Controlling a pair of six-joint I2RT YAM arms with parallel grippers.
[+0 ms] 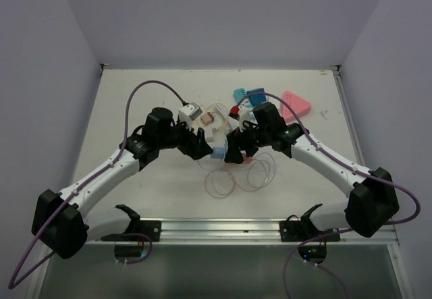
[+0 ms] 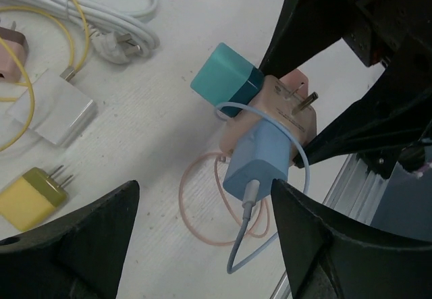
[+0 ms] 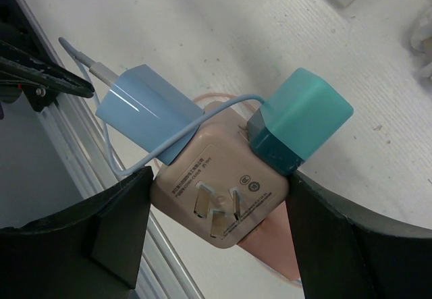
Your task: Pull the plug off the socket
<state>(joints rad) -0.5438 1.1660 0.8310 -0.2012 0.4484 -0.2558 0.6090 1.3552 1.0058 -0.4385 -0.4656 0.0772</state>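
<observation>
A beige-pink socket cube (image 3: 223, 184) hangs well above the table, its three prongs facing the right wrist camera. My right gripper (image 3: 219, 214) is shut on its two sides. Three plugs are stuck into it: a light blue plug (image 2: 260, 157) with a pale blue cable (image 2: 246, 235), a teal plug (image 3: 300, 120) and a pink plug. My left gripper (image 2: 202, 241) is open and faces the blue plug's cable end. That end lies just ahead of its fingertips, close to the right finger (image 2: 324, 245), with no visible contact. In the top view the two grippers meet at the blue plug (image 1: 219, 152).
A yellow plug (image 2: 27, 198), a white adapter (image 2: 57, 106) and a thick white cable (image 2: 88, 15) lie to the left. Thin pink cable loops (image 1: 233, 174) lie under the grippers. Pink (image 1: 295, 103) and blue (image 1: 251, 96) boxes sit further back. A metal rail (image 1: 216, 228) runs along the near edge.
</observation>
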